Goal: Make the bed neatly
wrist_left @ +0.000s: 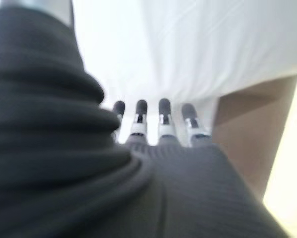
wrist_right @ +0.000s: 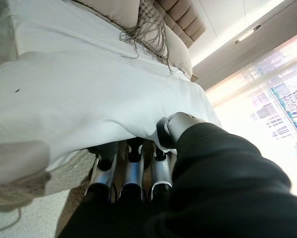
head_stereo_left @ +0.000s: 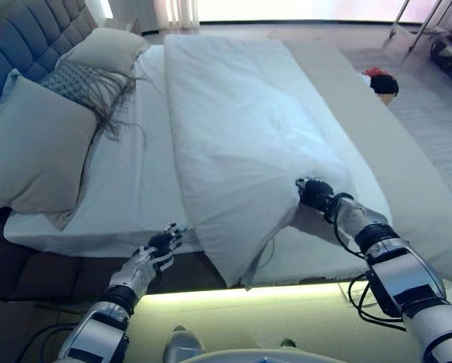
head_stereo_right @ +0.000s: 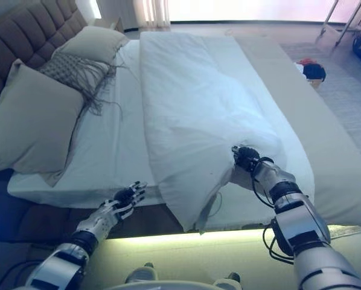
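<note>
The left eye, right eye and right wrist views show the right hand (wrist_right: 133,163) with fingers under and thumb over the edge of the folded white duvet (head_stereo_left: 241,136), pinching it at centre frame on the bed (head_stereo_left: 422,204), while the left hand (head_stereo_left: 159,249), fingers straight, hovers lower left by the white sheet's (head_stereo_left: 135,189) edge.

text: none readable | labels: none | numbers: none
</note>
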You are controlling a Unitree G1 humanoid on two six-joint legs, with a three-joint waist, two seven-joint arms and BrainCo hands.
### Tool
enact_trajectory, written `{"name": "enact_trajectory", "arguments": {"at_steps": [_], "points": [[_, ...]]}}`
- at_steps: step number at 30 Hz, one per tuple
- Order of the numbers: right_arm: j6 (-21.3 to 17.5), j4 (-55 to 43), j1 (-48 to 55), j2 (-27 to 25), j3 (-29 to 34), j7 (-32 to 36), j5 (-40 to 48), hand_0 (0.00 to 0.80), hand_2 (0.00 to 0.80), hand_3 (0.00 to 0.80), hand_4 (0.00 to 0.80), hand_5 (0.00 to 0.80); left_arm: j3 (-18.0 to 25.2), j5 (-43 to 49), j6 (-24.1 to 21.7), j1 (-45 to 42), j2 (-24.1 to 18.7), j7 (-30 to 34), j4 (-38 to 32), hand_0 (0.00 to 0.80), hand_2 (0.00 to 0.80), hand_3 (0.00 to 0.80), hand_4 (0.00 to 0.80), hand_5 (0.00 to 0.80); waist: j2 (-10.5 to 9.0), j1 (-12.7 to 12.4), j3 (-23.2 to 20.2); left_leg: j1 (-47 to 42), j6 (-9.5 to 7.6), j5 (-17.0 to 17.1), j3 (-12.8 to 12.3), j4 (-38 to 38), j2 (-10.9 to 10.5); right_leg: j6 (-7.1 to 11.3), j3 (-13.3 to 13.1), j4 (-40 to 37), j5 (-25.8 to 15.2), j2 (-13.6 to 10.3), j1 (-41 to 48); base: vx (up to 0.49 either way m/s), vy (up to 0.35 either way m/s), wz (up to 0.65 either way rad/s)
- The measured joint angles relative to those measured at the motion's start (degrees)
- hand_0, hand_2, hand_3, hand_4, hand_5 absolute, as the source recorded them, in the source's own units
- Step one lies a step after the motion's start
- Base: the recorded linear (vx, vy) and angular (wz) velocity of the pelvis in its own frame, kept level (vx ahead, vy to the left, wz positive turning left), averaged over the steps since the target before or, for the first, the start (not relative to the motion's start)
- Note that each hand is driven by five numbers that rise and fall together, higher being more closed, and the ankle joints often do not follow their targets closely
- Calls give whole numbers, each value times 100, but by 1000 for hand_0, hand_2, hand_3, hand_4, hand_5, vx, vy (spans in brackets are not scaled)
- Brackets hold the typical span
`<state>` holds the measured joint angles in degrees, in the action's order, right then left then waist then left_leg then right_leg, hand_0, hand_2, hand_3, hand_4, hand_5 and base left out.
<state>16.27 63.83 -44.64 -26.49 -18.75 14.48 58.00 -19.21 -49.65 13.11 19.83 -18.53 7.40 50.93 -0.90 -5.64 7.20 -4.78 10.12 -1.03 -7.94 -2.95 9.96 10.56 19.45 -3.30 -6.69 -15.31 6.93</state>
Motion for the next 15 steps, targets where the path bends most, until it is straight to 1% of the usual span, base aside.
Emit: {"name": "enact_trajectory", "arguments": {"at_steps": [2, 4, 7, 9, 11, 13, 15], "points": [[38, 0, 5, 39, 0, -3, -2, 800, 800, 800, 800, 800, 0, -649, 531, -6, 166, 179, 61, 0, 0, 0, 0, 0, -7, 8, -5, -68, 4, 2, -9, 18, 0, 1, -4, -4, 0, 1, 56, 91, -33, -1], [46, 0, 9, 111, -1, -3, -3, 800, 800, 800, 800, 800, -4, -1380, 955, -6, 366, 368, 189, 0, 0, 0, 0, 0, -34, 23, -27, -74, 3, 3, -10, 19, 9, 2, -4, -3, 1, 10, 60, 86, -52, 0], [50, 0, 105, 223, -1, -4, -5, 800, 800, 800, 800, 800, -1, -2519, 1572, -102, 667, 604, 272, 0, 0, 0, 0, 0, -134, 20, -96, -78, 11, 8, -12, 25, 33, 1, -5, -4, 3, 35, 60, 84, -86, -1], [50, 0, 198, 363, -1, -13, -5, 800, 800, 800, 800, 800, 13, -3014, 1913, -154, 845, 777, 418, 0, 0, 0, 0, 0, -224, 20, -152, -99, 21, 13, -40, 37, 69, -3, -21, -9, 7, 68, 60, 82, -129, -6], [55, 0, 243, 520, -3, -68, -5, 800, 800, 800, 800, 800, 22, -3320, 2253, -207, 985, 897, 653, 0, 0, 0, 0, 0, -301, 23, -200, -154, 40, 24, -92, 67, 120, -12, -42, -11, 12, 113, 60, 59, -128, -10], [62, -1, 252, 591, -4, -111, -4, 800, 800, 800, 800, 800, 22, -3570, 2519, -277, 1104, 902, 789, 0, 0, 0, 0, 0, -351, 25, -232, -164, 61, 35, -115, 76, 160, -24, -52, -9, 19, 149, 59, 45, -126, -4], [66, -2, 267, 644, -4, -131, -4, 800, 800, 800, 800, 800, 32, -3865, 2745, -372, 1131, 877, 928, 0, 0, 0, 0, 0, -408, 13, -262, -186, 109, 70, -117, 137, 213, -40, -53, -7, 27, 212, 48, 29, -126, -1]]}}
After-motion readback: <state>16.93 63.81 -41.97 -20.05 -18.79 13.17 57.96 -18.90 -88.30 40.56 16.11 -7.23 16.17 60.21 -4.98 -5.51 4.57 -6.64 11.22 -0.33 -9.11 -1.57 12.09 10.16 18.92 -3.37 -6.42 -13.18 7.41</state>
